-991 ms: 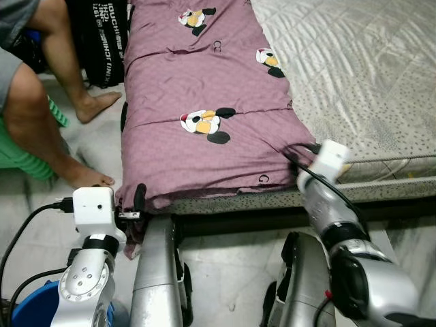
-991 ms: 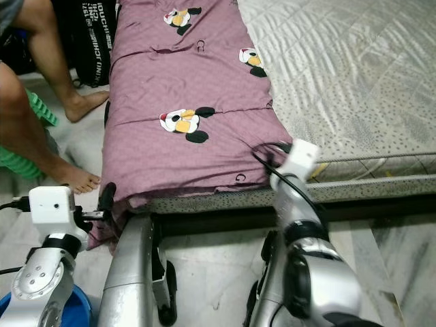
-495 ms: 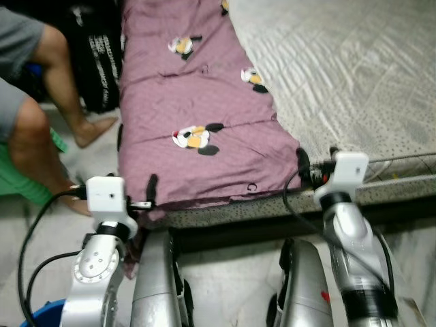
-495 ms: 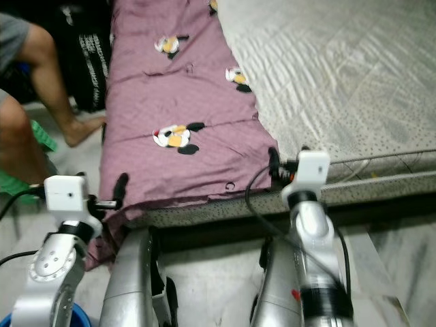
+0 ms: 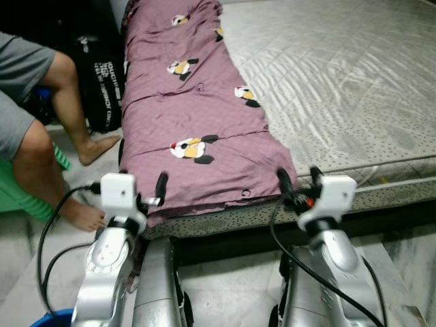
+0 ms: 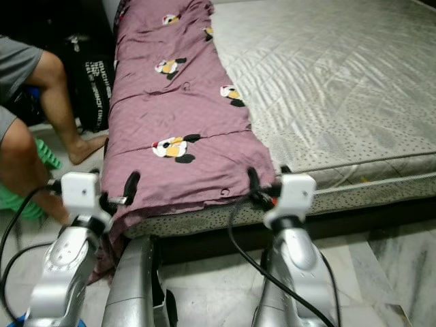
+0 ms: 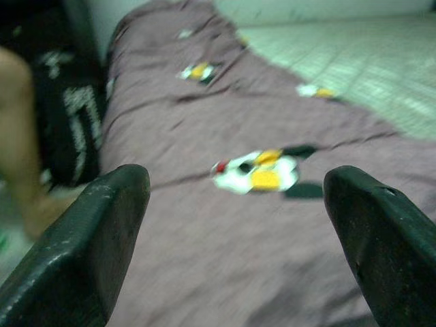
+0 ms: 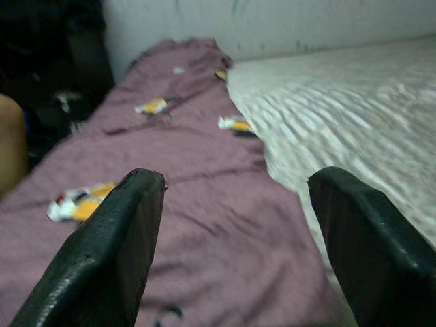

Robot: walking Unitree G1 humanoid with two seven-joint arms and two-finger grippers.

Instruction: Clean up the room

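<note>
Purple blanket (image 5: 194, 116) w/ cartoon prints lies folded lengthwise along left side of bed (image 5: 354, 88), running from near edge to far end; its near-left corner droops over the mattress edge toward floor. Rest of bed shows pale quilted mattress cover, bare.

Left hand (image 5: 151, 193) sits at blanket's near-left corner, fingers spread wide, nothing held; in left wrist view both fingers (image 7: 88, 252) frame the blanket, apart from it. Right hand (image 5: 297, 182) is at blanket's near-right corner, by the mattress edge, also wide open & empty; right wrist view has fingers (image 8: 109, 252) either side of the purple cloth and the pale cover.

Containers: blue bucket rim (image 5: 48, 319) at near-left on floor, contents can't tell. Black bag (image 5: 102, 75) w/ white lettering stands on floor left of bed; contents not visible.

Person's legs (image 5: 48, 136) left of bed, bare feet on floor, next to smth green (image 5: 20, 197).
</note>
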